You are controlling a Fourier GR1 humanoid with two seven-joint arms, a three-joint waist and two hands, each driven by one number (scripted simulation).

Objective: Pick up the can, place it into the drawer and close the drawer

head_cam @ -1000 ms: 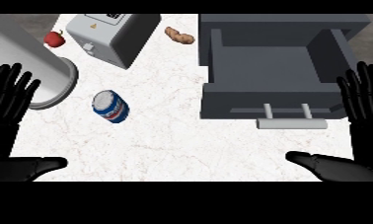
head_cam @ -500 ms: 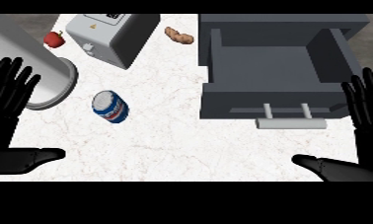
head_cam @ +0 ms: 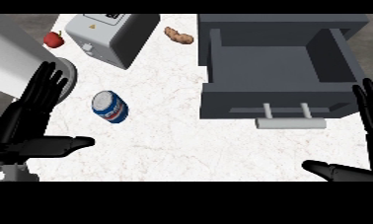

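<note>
Head view, looking steeply down on a white marbled table (head_cam: 182, 134).

The can (head_cam: 110, 107), blue with a white and red band, stands upright on the table, left of centre. It is untouched, apart from both hands and well apart from the drawer.

The drawer (head_cam: 280, 65) is dark grey and stands pulled open at the right side of the table. No object shows on its visible floor. Its front panel faces the lower edge of the view and carries a pale bar handle (head_cam: 290, 122) on 2 short posts.

The left hand (head_cam: 33, 119) shows at the left edge, lower half of the view. Its fingers are spread and straight, pointing up the view, with the thumb stretched out to the right. It holds nothing. The can lies just to the right of its fingers, not touching.

The right hand (head_cam: 362, 114) is cut by the right edge. Straight fingers show beside the drawer front, and the thumb shows lower down near the bottom right corner. It is open and holds nothing.

Other things on the table: a grey boxy appliance (head_cam: 113, 35) lies tilted at upper left, a small red fruit (head_cam: 54, 40) sits left of it, and a brown pastry-like item (head_cam: 178, 35) lies between the appliance and the drawer. A large pale cylinder (head_cam: 25, 67) runs in from the upper left corner, partly behind the left hand.
</note>
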